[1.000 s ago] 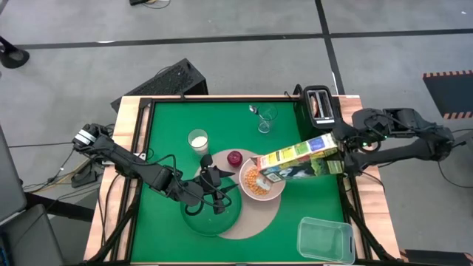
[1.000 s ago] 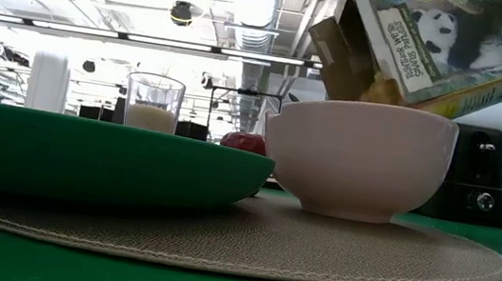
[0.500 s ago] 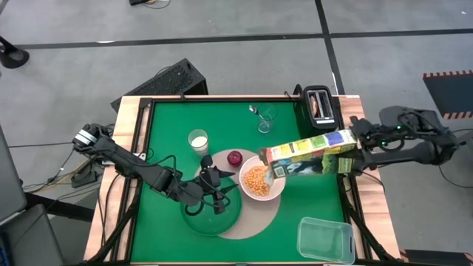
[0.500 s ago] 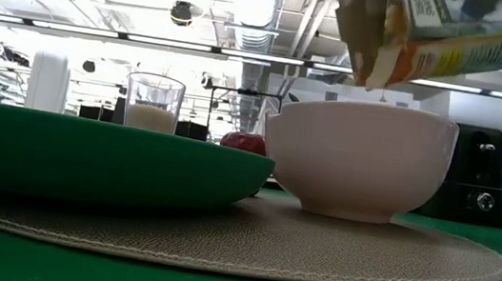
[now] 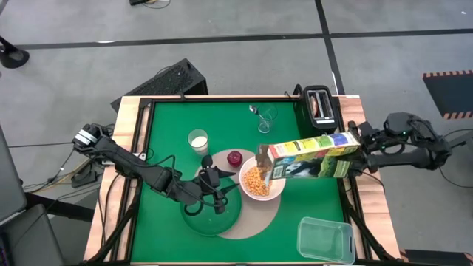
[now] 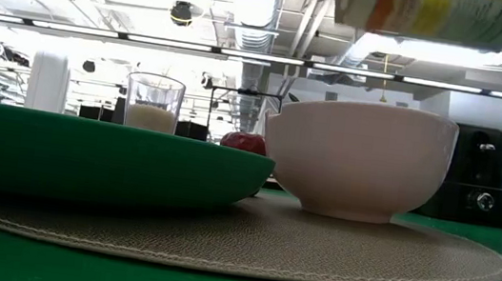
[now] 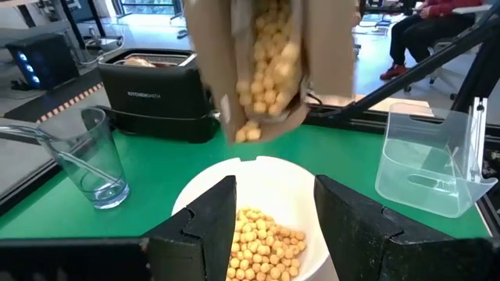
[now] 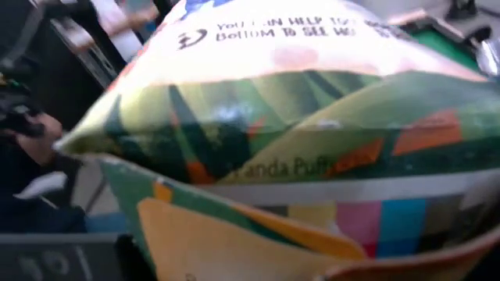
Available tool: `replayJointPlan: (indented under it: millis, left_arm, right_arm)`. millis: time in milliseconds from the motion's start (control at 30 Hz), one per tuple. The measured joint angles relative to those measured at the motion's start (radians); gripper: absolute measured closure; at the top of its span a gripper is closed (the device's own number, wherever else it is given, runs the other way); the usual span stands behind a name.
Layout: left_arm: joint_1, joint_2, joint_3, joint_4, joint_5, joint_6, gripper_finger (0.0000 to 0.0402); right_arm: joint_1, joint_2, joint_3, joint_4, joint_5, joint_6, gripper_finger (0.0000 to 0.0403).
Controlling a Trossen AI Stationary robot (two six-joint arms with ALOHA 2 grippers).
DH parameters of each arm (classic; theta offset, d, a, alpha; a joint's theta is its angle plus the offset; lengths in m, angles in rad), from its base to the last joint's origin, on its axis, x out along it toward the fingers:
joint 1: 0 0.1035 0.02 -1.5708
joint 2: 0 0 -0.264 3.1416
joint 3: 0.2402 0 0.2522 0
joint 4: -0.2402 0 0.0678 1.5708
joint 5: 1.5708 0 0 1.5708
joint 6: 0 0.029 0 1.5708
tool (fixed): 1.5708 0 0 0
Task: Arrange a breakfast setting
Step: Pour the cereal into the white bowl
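The colourful cereal box (image 5: 310, 157) lies nearly level in the air, its open end (image 7: 266, 62) over the white bowl (image 5: 275, 193). The bowl holds cereal and stands on the round tan mat (image 5: 259, 218), next to the dark-green plate (image 5: 211, 220). My right gripper (image 5: 357, 155) is shut on the box's other end. My left gripper (image 7: 269, 226) is open and stays over the plate's far rim, facing the bowl; whether it touches the plate I cannot tell. A clear glass (image 5: 264, 118) holding the metal spoon (image 7: 47, 144) stands at the far side. My right gripper holds the cereal box by its closed bottom end (image 5: 349, 155), coming level from the table's right side and along the box. The box fills the right wrist view (image 8: 297, 140) and hides the fingers. The box is lifted clear, about level, its open end above the bowl.
A glass of milk (image 5: 197, 140) stands far of the mat, and a small red fruit (image 5: 234, 157) sits on the mat's far edge. A black toaster (image 5: 321, 103) is at the far right corner, a clear plastic tub (image 5: 325, 240) at the near right. A seated person (image 7: 437, 23) shows beyond the table.
My right gripper has drawn back toward the table's right edge and tipped the cereal box up from slanting down into the bowl to about level. The box's open end has risen above the bowl; in the low view the box has gone up to the top edge.
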State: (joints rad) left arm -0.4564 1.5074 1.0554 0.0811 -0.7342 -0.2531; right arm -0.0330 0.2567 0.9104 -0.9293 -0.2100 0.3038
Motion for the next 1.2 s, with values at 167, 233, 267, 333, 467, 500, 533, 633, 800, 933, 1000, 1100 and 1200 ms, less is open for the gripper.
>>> replayJointPlan:
  millis: [167, 233, 267, 333, 467, 500, 533, 633, 800, 933, 1000, 1100, 1200]
  left_arm:
    - [-0.002, 0.0, 0.0, -0.001, -0.015, 0.006, 0.024]
    - [-0.003, 0.0, 0.0, -0.001, -0.015, 0.006, 0.024]
    - [-0.003, 0.0, 0.0, -0.001, -0.015, 0.006, 0.024]
    - [-0.003, 0.0, 0.0, 0.0, -0.015, 0.006, 0.024]
    - [-0.003, 0.0, 0.0, 0.0, -0.015, 0.007, 0.024]
    - [-0.003, 0.0, 0.0, 0.005, -0.015, 0.011, 0.024]
    - [-0.003, 0.0, 0.0, 0.012, -0.015, 0.018, 0.024]
    - [-0.005, 0.0, 0.0, 0.054, -0.015, 0.046, 0.024]
    - [-0.003, 0.0, 0.0, 0.18, -0.015, 0.11, 0.024]
    - [0.006, 0.0, 0.0, 0.324, -0.014, 0.143, 0.024]
    - [0.01, -0.002, 0.0, 0.369, -0.007, 0.17, 0.024]
    - [0.017, -0.001, 0.0, 0.416, -0.01, 0.231, 0.024]
    - [0.028, -0.001, 0.0, 0.434, -0.006, 0.242, 0.024]
  right_arm:
    - [0.0, -0.08, -0.082, 0.129, -0.002, 0.016, 0.017]
    - [0.0, -0.107, -0.108, 0.179, -0.002, 0.024, 0.017]
    - [0.0, -0.117, -0.122, 0.204, -0.002, 0.027, 0.017]
    - [0.0, -0.132, -0.153, 0.251, -0.002, 0.036, 0.017]
    - [0.0, -0.141, -0.207, 0.373, -0.002, 0.04, 0.017]
    - [0.0, -0.141, -0.224, 0.42, -0.002, 0.043, 0.017]
    - [0.0, -0.141, -0.242, 0.462, -0.002, 0.045, 0.017]
    - [0.0, -0.136, -0.304, 0.625, -0.005, 0.047, 0.017]
    - [0.0, -0.134, -0.413, 0.868, -0.003, 0.032, 0.017]
    - [0.0, -0.112, -0.489, 1.047, -0.003, 0.012, 0.017]
    - [0.0, -0.089, -0.519, 1.137, -0.003, 0.004, 0.017]
    - [0.0, -0.047, -0.545, 1.229, -0.003, -0.018, 0.017]
    - [0.0, 0.0, -0.559, 1.287, -0.003, -0.026, 0.017]
